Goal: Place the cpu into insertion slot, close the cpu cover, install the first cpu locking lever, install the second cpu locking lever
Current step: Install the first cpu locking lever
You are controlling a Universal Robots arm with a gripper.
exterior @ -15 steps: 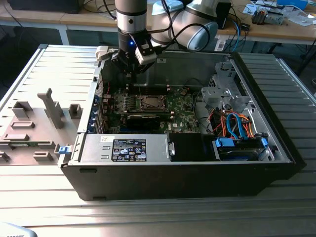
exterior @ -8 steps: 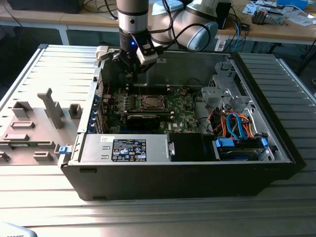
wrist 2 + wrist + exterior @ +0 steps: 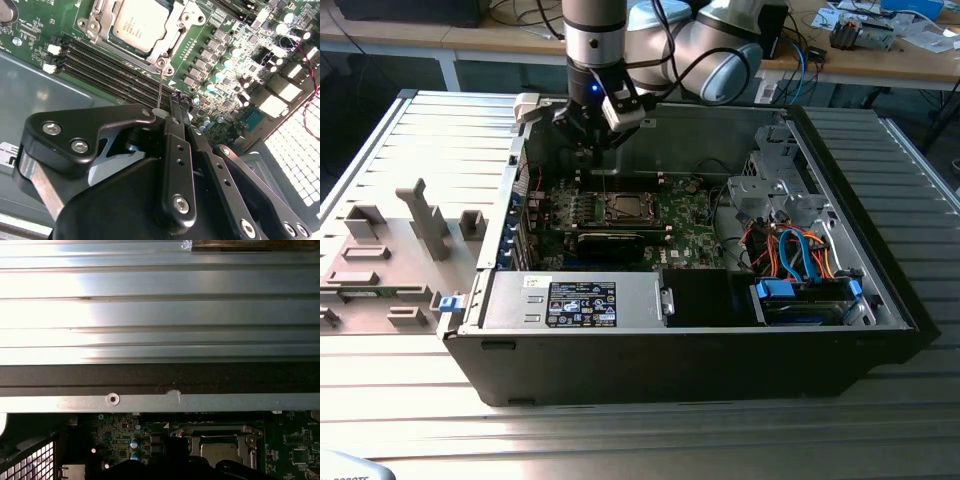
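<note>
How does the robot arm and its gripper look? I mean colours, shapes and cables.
In the exterior view the arm is a silver-grey tube with rounded pale blue joint caps and a black band near the wrist, where a small blue light glows. Black cables run along it. In the second wrist view the gripper is matte black, built of flat linked bars fastened with silver screws.

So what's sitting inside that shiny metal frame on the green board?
Inside the cpu cover lies the cpu, its silver-grey top showing through the window. The insertion slot beneath is hidden by the chip, so its contacts cannot be seen.
</note>
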